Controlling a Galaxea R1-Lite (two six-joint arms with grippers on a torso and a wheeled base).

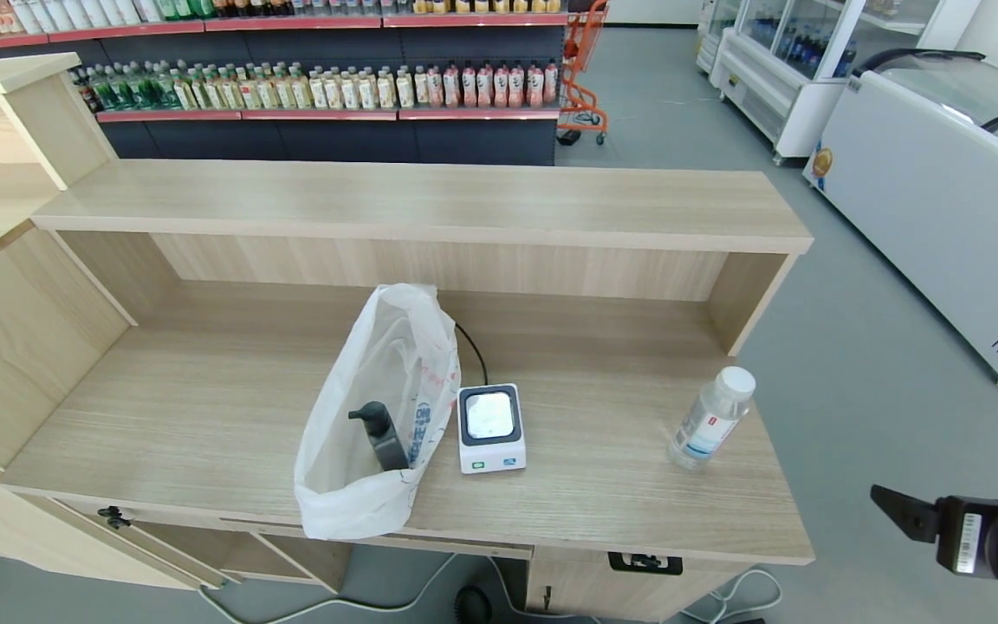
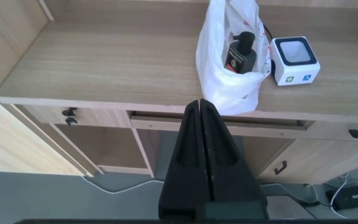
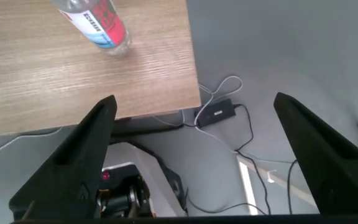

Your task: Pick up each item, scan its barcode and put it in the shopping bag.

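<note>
Our right gripper (image 3: 196,106) hangs off the counter (image 1: 204,407) edge, over the floor, jaws spread wide w/ nothing between them. Just ahead, the clear bottle (image 1: 711,420) stands upright near that same edge, untouched. Beyond it sits the scanner (image 1: 490,427), and just beside that, on its far side, the shopping bag (image 1: 378,347) w/ a dark pump bottle (image 1: 378,433) inside. Our left gripper (image 2: 200,109) is pinched fully closed, empty, high in front of the counter, bag ahead of it. Risk as we see it: the bottle's tall, round & close to the edge, so a finger clipping it on approach could tip it and roll it off. The floppy bag mouth may also snag the drop.
</note>
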